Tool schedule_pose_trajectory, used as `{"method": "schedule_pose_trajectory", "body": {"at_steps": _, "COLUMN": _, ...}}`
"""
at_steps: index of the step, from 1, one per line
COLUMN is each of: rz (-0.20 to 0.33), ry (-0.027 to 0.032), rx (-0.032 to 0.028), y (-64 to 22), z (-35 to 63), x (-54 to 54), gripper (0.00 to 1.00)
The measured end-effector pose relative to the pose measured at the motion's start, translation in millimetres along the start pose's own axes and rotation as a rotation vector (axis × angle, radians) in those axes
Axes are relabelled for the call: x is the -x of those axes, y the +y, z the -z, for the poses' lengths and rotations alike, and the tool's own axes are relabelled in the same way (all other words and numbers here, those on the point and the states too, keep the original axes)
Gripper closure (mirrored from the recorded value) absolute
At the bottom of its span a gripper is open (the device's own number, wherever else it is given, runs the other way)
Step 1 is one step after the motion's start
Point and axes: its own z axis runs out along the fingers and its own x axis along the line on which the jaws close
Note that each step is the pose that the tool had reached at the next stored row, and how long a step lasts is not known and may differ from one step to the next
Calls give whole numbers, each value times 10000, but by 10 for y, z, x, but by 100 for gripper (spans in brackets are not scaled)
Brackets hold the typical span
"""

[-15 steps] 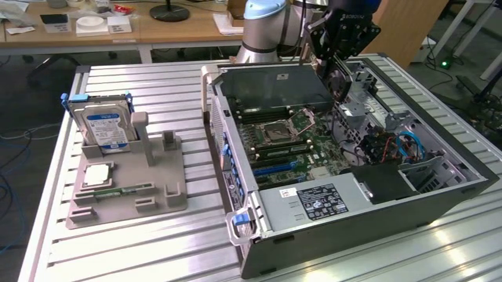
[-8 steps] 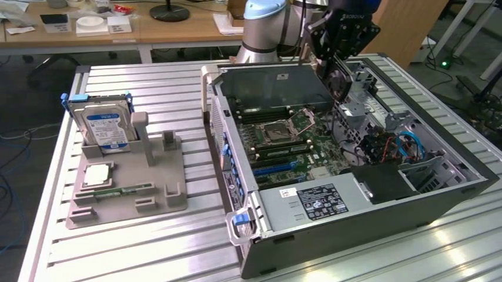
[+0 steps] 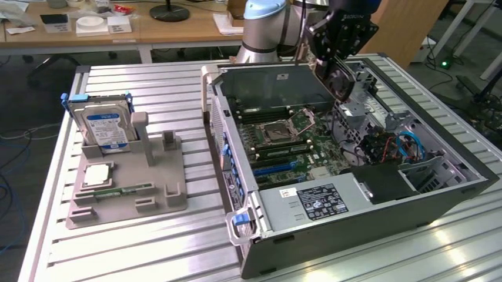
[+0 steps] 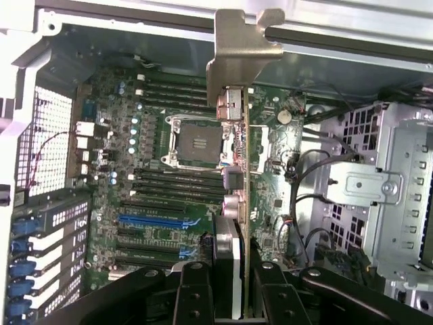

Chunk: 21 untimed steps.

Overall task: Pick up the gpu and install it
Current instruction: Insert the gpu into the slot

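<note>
gripper: black two-finger gripper (image 3: pixel 331 59) (image 4: pixel 233 274) on the arm, closed narrow on the gpu, one finger on each flat face of the card
gpu: thin flat black expansion card with a round fan and a silvery metal bracket (image 3: pixel 342 79) (image 4: pixel 233 176), held in the air on edge, off the worktop, not seated in any slot
gpu vs gripper: card clamped between the fingers and sticking out beyond them, bracket end farthest from the gripper
gpu vs case: over the open grey metal computer case (image 3: pixel 368 217), at its far end in the exterior view, close to the rear wall
gpu vs board: in the wrist view the card is seen edge-on over the green motherboard (image 4: pixel 155 169), just beside the square silver CPU socket (image 4: pixel 196 142)
blue slot: long blue expansion slot (image 4: pixel 152 221) on the motherboard, off to one side of the card, not touched
hard drive: boxy silver hard drive with a blue-white label (image 3: pixel 106 129), upright in a grey plastic holder (image 3: pixel 129 197) at the exterior view's left, well apart from the gripper
worktop: ribbed aluminium worktop (image 3: pixel 157 252), carries the case and the holder
</note>
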Motion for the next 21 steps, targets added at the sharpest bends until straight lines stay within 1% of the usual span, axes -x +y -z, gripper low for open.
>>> {"method": "schedule_pose_trajectory", "body": {"at_steps": 6, "rz": 549, "ry": 18, "rx": 12, "y": -4, "z": 0, "x": 0, "gripper": 72}}
{"method": "schedule_pose_trajectory", "body": {"at_steps": 21, "rz": 1704, "ry": 58, "rx": 38, "y": -12, "z": 0, "x": -1, "gripper": 72}}
